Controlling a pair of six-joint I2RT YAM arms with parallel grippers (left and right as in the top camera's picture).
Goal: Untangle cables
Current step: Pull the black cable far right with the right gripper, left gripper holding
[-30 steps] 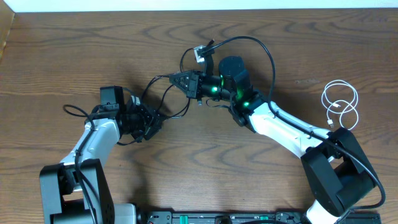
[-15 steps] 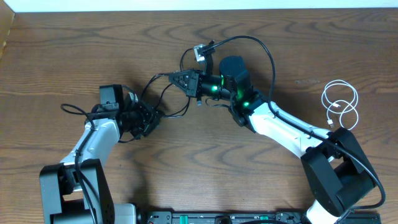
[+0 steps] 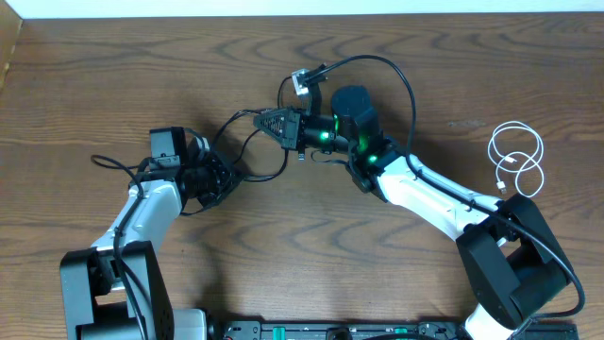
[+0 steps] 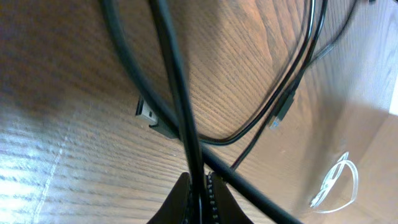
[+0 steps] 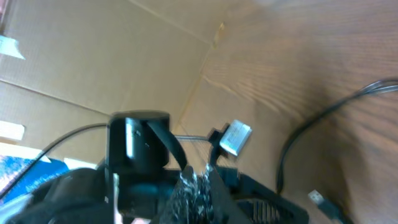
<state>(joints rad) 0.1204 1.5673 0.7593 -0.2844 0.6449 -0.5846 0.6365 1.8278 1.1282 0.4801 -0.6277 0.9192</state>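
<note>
The black cables (image 4: 175,81) lie tangled left of the middle of the worktop (image 3: 283,255), strung between the two arms. The white cable (image 3: 508,162) sits coiled well apart, near the right edge. The left tool (image 4: 199,182) is clamped shut on one black strand. The right tool (image 3: 264,120) is pinched closed on another.

Wood table (image 3: 94,76), black cables (image 3: 412,99), white cable (image 3: 509,162)
</note>
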